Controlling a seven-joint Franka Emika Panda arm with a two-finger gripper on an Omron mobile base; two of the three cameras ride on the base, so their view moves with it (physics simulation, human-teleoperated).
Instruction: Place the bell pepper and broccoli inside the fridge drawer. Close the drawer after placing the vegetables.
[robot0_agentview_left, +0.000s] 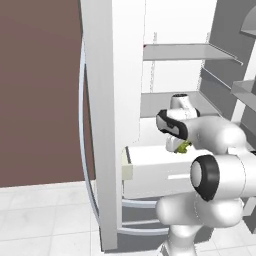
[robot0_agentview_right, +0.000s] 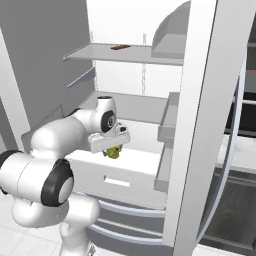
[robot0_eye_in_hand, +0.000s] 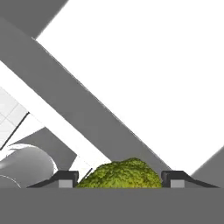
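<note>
The broccoli (robot0_eye_in_hand: 121, 173) is gripped between the two fingers (robot0_eye_in_hand: 64, 179), its bumpy green head filling the gap between the dark tips in the hand view. The gripper (robot0_agentview_right: 114, 150) is seen reaching into the open fridge, held above the fridge drawer (robot0_agentview_right: 117, 177), which is pulled out, its small rectangular handle slot visible on the white front. From the left base view a patch of green (robot0_agentview_left: 183, 147) can be made out under the hand, just above the drawer's (robot0_agentview_left: 150, 175) open top. A grey shelf (robot0_agentview_right: 125, 52) is seen higher up, with a small dark item (robot0_agentview_right: 120, 48) lying on it.
</note>
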